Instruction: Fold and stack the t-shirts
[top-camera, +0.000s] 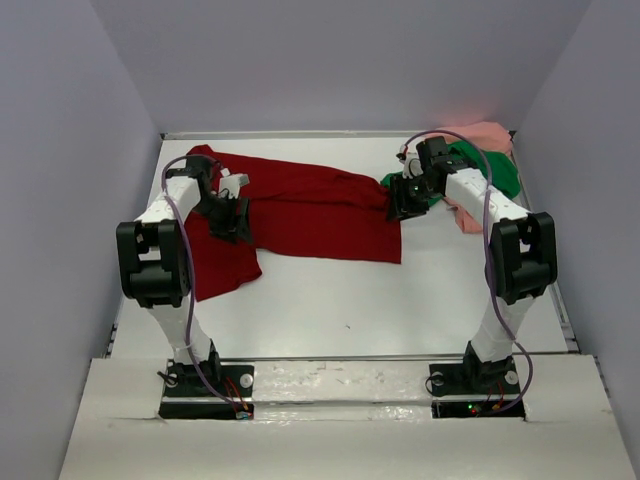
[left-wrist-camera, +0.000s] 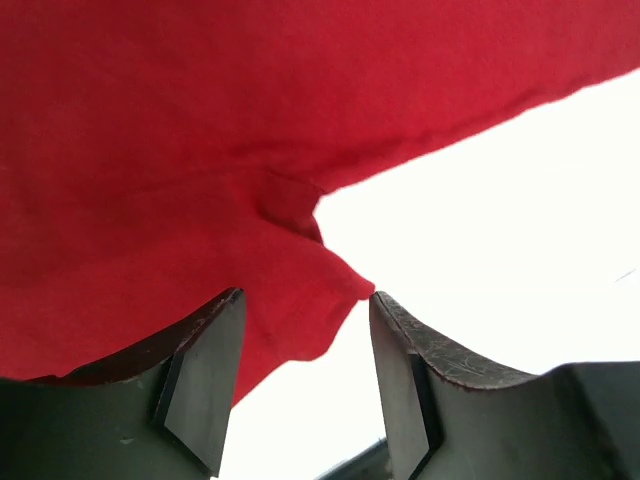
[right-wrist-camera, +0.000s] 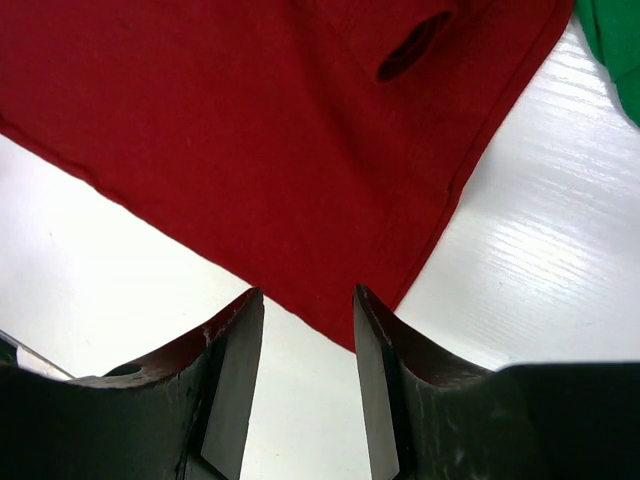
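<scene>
- Grey walls (top-camera: 60, 150) stand round the white worktop (top-camera: 400, 300); the right arm (top-camera: 478, 195) hides some of the green shirt (top-camera: 503, 175)
- The red shirt (top-camera: 310, 210) lies spread and wrinkly at the back; the pink shirt (top-camera: 487, 133) sits bunched by the green one, far right
- The left claw (left-wrist-camera: 300, 400) is released over a red fold; the right claw (right-wrist-camera: 305, 380) is released at the red corner

One red t-shirt (top-camera: 320, 215), one green t-shirt (top-camera: 500, 172), one pink t-shirt (top-camera: 487, 133).

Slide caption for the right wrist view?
Open right gripper at a corner of the dark red t-shirt on the white table; green t-shirt top right.
</scene>
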